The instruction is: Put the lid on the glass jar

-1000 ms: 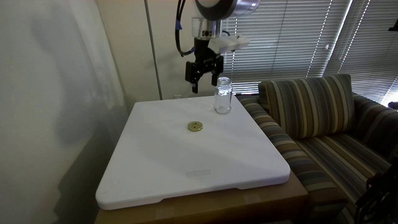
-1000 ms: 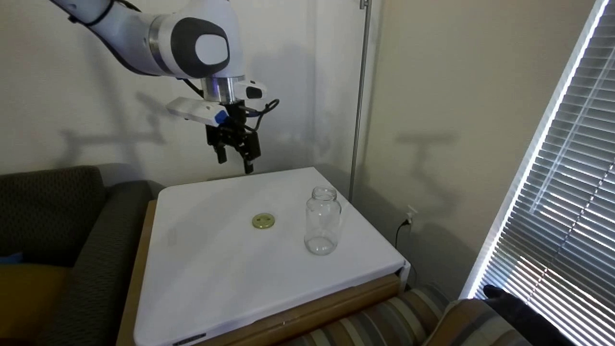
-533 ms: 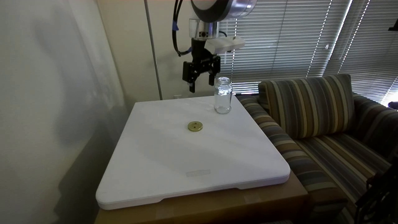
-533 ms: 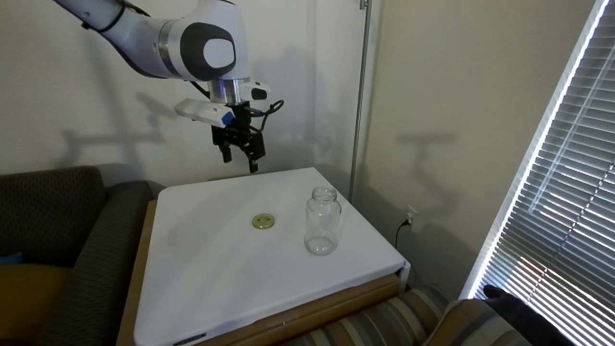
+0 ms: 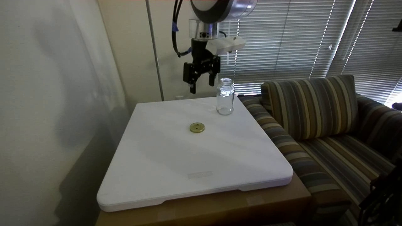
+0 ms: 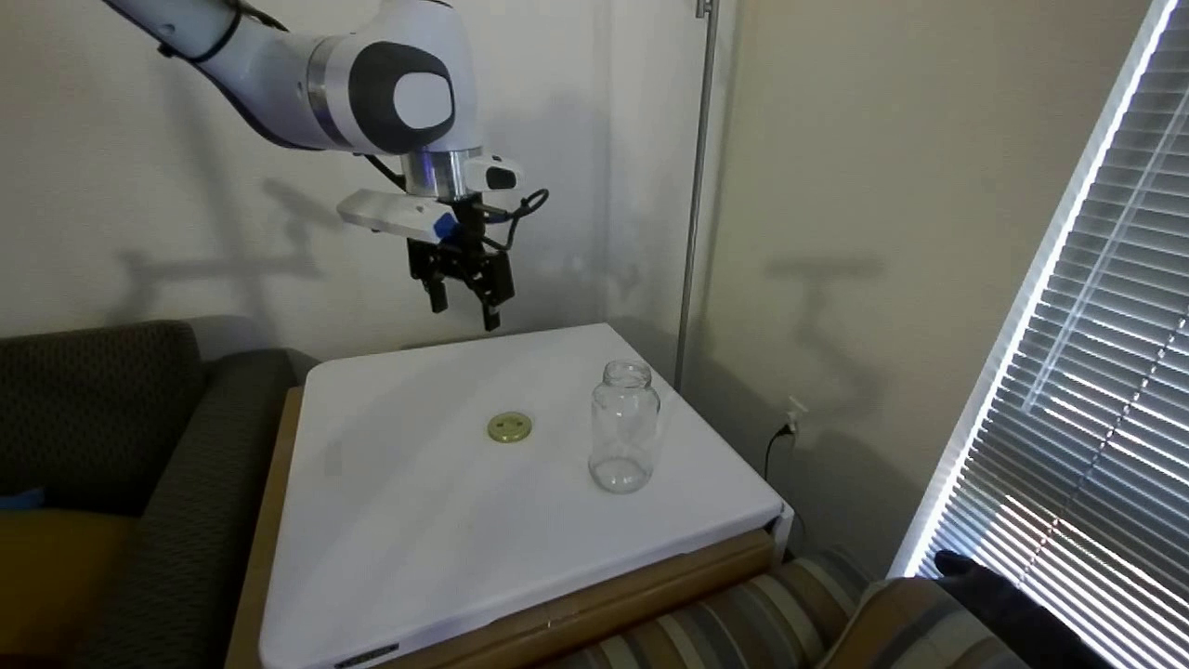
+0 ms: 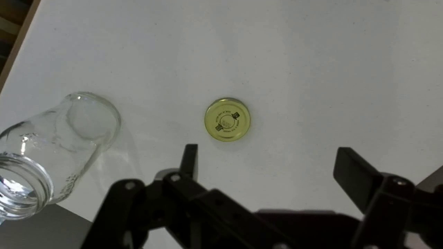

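Lid (image 6: 509,427) lies flat on the counter (image 6: 418,548), where it did a second ago. Up and left of it in an exterior view, the tool (image 6: 464,311) hangs in the air, slightly farther right than before, its jaws spread apart; to the lid's right, well apart, the jar (image 6: 623,432) stands upright and unmoved.

At the far left a dark chair (image 6: 102,409) bears a fine pattern. The counter is smooth and white with rounded corners, the tool black, the lid a shallow gold disc, the jar clear glass, cylindrical, with sloping shoulders and a narrower, ridged neck. Slatted blinds (image 6: 1096,372) hang at the far right.

A dark label (image 6: 367,656) on the counter's near edge cannot be read. On the lid, in the wrist view, dark print (image 7: 227,121) rings a small circle, its letters too small to make out.
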{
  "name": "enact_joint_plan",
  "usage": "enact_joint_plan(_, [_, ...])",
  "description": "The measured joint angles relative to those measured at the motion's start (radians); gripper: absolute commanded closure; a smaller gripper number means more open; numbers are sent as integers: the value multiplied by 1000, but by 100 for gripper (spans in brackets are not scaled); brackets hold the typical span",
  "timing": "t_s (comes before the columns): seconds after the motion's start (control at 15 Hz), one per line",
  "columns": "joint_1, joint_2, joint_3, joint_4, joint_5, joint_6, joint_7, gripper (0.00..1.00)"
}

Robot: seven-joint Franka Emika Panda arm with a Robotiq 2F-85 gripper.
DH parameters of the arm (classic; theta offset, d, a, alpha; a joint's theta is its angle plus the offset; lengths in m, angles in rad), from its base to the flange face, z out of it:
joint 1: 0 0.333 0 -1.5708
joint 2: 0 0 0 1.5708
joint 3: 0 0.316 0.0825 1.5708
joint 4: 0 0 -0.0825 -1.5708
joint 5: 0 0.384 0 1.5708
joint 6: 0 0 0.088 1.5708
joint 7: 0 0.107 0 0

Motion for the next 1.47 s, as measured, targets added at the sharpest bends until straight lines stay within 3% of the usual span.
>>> enact_joint_plan(0.33, [-1,120,2,168,0,-38,-116,0])
enact_joint_plan(0.73, [3,217,-11,311,-12,-76,-119,0])
enact_joint_plan(1.47, [6,265,-18,403,-14,-144,-77,0])
